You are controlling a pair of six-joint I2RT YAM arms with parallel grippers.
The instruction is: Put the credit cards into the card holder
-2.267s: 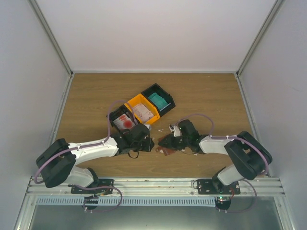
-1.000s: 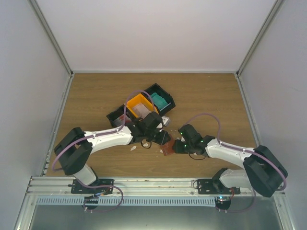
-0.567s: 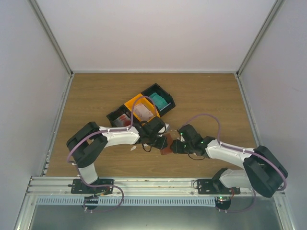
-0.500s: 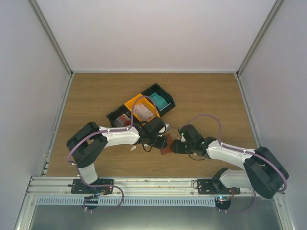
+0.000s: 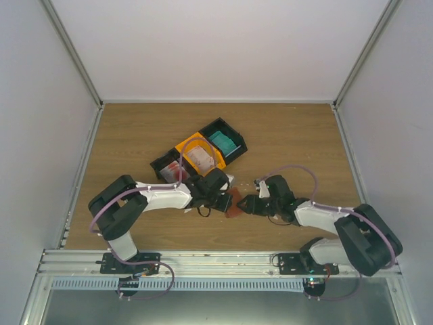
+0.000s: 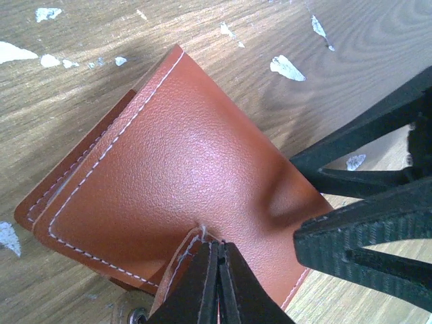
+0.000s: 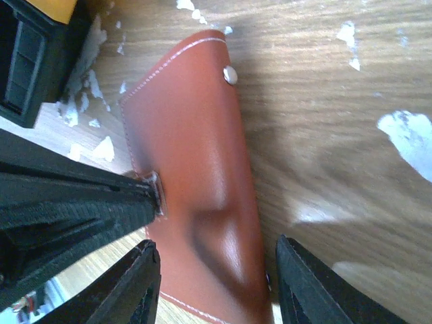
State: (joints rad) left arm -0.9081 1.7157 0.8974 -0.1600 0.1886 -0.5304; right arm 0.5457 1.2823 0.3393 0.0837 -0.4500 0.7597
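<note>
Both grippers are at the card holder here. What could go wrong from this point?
1. The left gripper is shut on only a thin bit of the card holder at its edge. A pull could let the holder slip free or crease the leather.
2. The right gripper stands open astride the holder, close beside the left gripper. If it closes or shifts, the two might bump.

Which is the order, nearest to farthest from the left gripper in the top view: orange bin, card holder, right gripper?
1. card holder: pinched by the left gripper itself.
2. right gripper: just right of the holder.
3. orange bin: farther back and to the left.
</note>
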